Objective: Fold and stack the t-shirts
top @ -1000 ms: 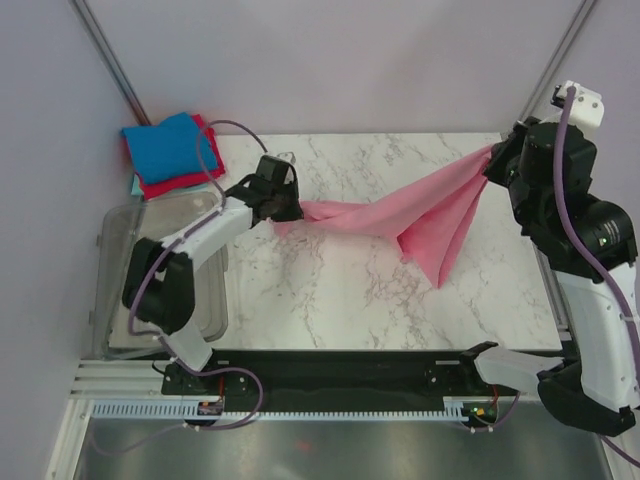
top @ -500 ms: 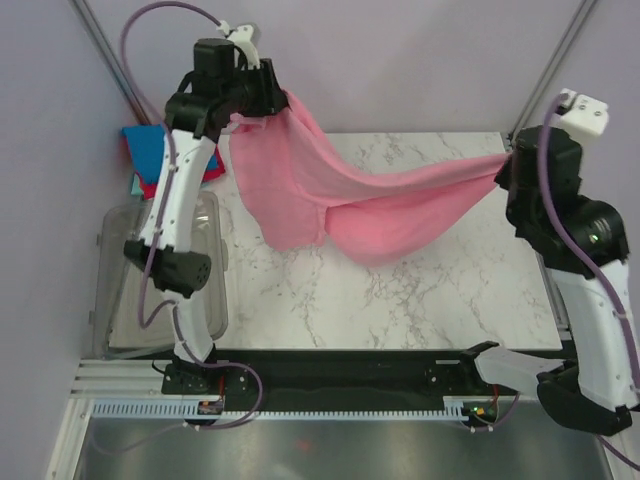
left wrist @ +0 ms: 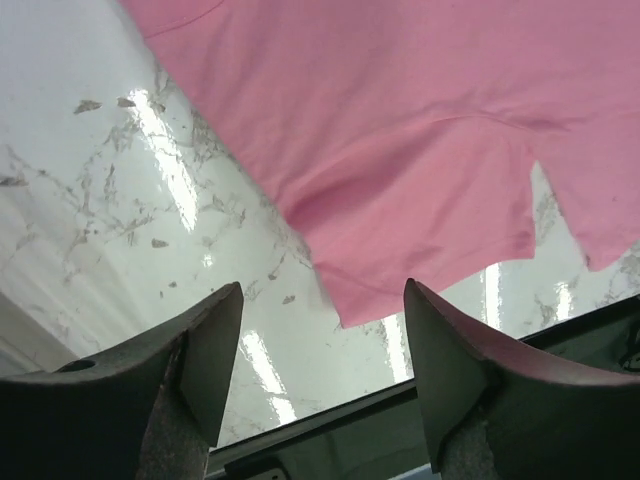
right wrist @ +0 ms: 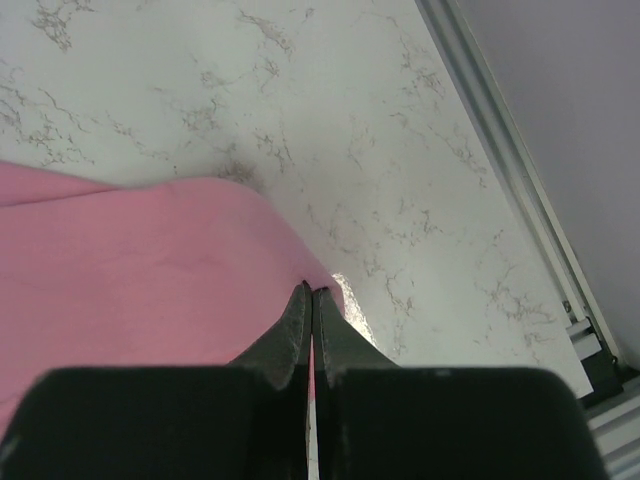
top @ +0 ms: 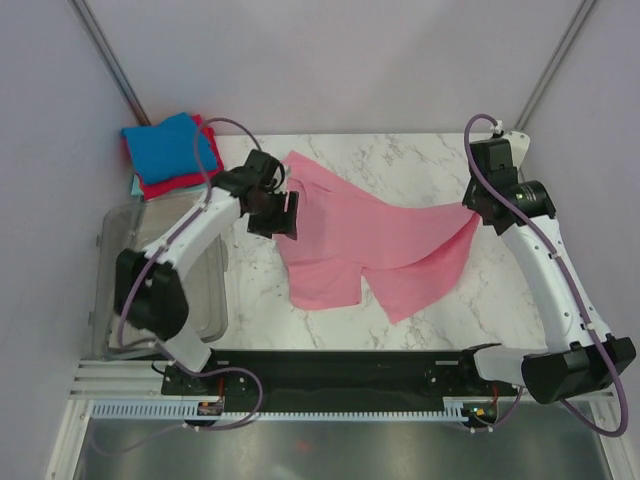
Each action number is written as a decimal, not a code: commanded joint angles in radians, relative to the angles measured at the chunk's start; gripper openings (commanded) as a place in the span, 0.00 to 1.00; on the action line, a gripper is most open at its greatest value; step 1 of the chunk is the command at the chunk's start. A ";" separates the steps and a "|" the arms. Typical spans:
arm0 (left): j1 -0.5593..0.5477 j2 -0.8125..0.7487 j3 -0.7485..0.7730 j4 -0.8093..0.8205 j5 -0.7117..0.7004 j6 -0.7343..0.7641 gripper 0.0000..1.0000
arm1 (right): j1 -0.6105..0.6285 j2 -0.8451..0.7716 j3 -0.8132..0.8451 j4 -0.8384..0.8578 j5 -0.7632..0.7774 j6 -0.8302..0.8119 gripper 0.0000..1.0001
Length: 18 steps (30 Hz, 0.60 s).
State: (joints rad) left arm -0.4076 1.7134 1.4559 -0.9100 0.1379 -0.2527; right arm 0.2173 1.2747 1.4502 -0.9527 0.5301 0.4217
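I judged the step in hand to be the laying-out, with no fold made yet. The pink t-shirt (top: 370, 240) lay across the middle of the marble table (top: 420, 160), slanting from far left to near right, wrinkled and not square. One flap hung toward the near edge, and a split showed between it and the rest of the cloth. The left gripper (top: 285, 212) hovered at the middle of the shirt's left edge with its jaws well apart and nothing between them. In its wrist view the cloth lay flat on the marble below the fingers. The right gripper (right wrist: 311, 292) was closed tight, and its tips met right at the shirt's right-hand edge, so I took it to be pinching that corner. The fabric there was thin enough that I could not see it between the pads. My reading was that the next move called for the right side to let go low, so the corner would not drag. After that the cloth needed smoothing and squaring before either arm took an edge for the first fold. At the far-left corner of the table sat the finished pile. A blue t-shirt (top: 170, 145) lay on top of a red t-shirt (top: 165, 183), with a sliver of pale teal underneath, well apart from the pink one. A clear tub (top: 115, 300) stood along the left side beside the left arm. I thought it could crowd that elbow on any sweep toward the pile.
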 commanded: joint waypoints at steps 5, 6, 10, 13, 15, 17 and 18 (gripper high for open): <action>-0.054 -0.391 -0.435 0.209 0.017 -0.154 0.66 | -0.029 -0.051 -0.076 0.080 -0.077 -0.029 0.00; -0.068 -0.411 -0.468 0.221 0.017 -0.167 0.66 | -0.032 -0.052 -0.082 0.081 -0.082 -0.028 0.00; -0.115 -0.440 -0.630 0.325 0.040 -0.238 0.68 | -0.038 -0.063 -0.114 0.101 -0.122 -0.017 0.00; -0.131 -0.428 -0.698 0.429 0.098 -0.276 0.70 | -0.039 -0.070 -0.137 0.114 -0.136 -0.015 0.00; -0.132 -0.399 -0.718 0.473 0.129 -0.287 0.70 | -0.041 -0.074 -0.146 0.114 -0.136 -0.015 0.00; -0.135 -0.374 -0.738 0.525 0.147 -0.295 0.70 | -0.044 -0.081 -0.152 0.117 -0.139 -0.021 0.00; -0.134 -0.348 -0.743 0.543 0.169 -0.295 0.70 | -0.047 -0.083 -0.155 0.115 -0.140 -0.023 0.00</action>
State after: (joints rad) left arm -0.5358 1.3304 0.7246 -0.5297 0.2306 -0.4904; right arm 0.1799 1.2304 1.3003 -0.8742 0.4030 0.4103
